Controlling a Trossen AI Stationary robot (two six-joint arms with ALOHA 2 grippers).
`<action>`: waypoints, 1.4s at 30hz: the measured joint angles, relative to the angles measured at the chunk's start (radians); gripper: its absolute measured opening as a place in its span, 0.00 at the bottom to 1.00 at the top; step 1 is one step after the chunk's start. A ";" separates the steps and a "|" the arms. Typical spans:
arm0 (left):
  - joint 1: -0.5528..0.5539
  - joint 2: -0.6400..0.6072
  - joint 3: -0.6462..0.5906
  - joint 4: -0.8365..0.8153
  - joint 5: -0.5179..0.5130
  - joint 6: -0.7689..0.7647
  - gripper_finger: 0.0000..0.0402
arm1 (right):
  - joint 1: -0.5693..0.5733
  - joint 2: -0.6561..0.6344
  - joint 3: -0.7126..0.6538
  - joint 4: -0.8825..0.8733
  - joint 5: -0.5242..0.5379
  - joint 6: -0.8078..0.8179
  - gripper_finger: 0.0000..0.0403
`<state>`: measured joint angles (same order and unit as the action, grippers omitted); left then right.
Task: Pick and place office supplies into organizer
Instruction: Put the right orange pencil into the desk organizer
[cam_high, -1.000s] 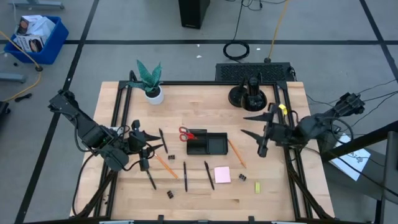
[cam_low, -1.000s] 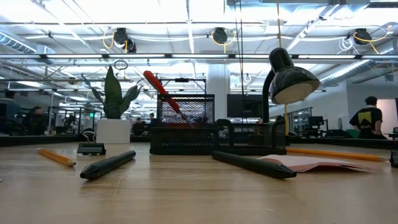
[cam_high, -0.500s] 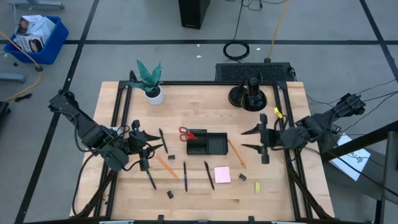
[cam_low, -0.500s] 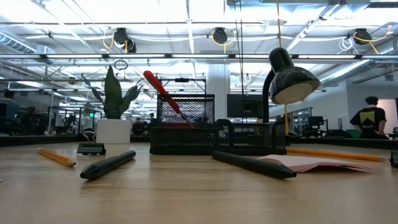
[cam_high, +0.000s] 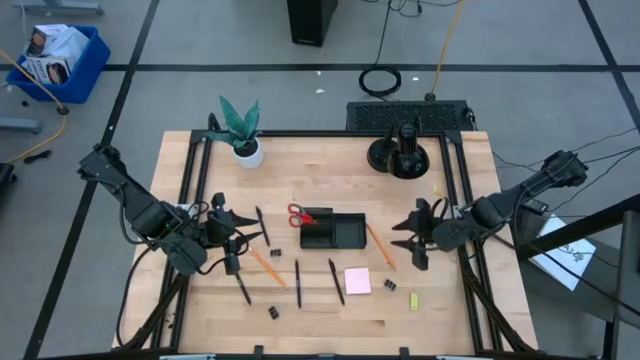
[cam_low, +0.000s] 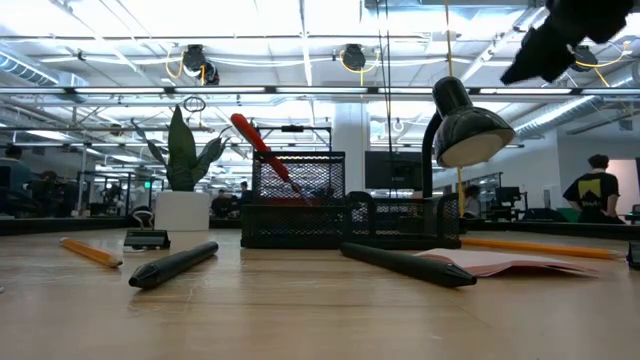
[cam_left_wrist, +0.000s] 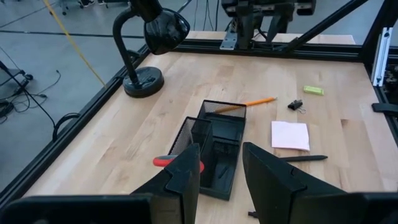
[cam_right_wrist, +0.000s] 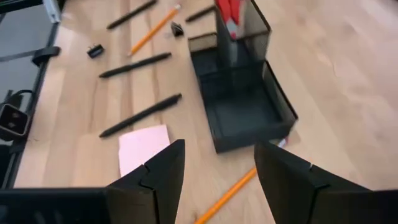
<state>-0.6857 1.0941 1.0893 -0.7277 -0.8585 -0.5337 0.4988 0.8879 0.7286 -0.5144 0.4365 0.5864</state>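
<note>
Past the left claw (cam_left_wrist: 221, 171), its fingers apart, the black organizer (cam_left_wrist: 214, 140) holds red-handled scissors (cam_left_wrist: 177, 162); a desk lamp (cam_left_wrist: 152, 37) stands near a worktop (cam_left_wrist: 348, 155) corner.

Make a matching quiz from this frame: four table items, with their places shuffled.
Items:
1. scissors
2. pink sticky-note pad
3. potted plant
4. desk lamp

Places:
A. far edge of the table, on the right arm's side
B. flat on the table, nearer the front edge than the organizer
C. standing in the organizer's tall compartment, red handles up
D. far edge of the table, on the left arm's side

Pairs: 1-C, 2-B, 3-D, 4-A
</note>
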 joint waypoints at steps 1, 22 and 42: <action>0.000 0.000 0.000 0.000 0.000 0.000 0.32 | 0.000 -0.006 -0.010 0.000 0.001 0.013 0.46; 0.000 0.000 0.000 0.000 0.000 0.001 0.32 | 0.000 -0.085 -0.105 0.043 0.003 0.025 0.46; 0.000 0.000 0.000 0.000 0.000 0.007 0.32 | 0.000 -0.086 -0.105 0.138 0.003 -0.107 0.46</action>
<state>-0.6857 1.0943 1.0893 -0.7280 -0.8585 -0.5262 0.4992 0.8021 0.6231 -0.3763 0.4393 0.4789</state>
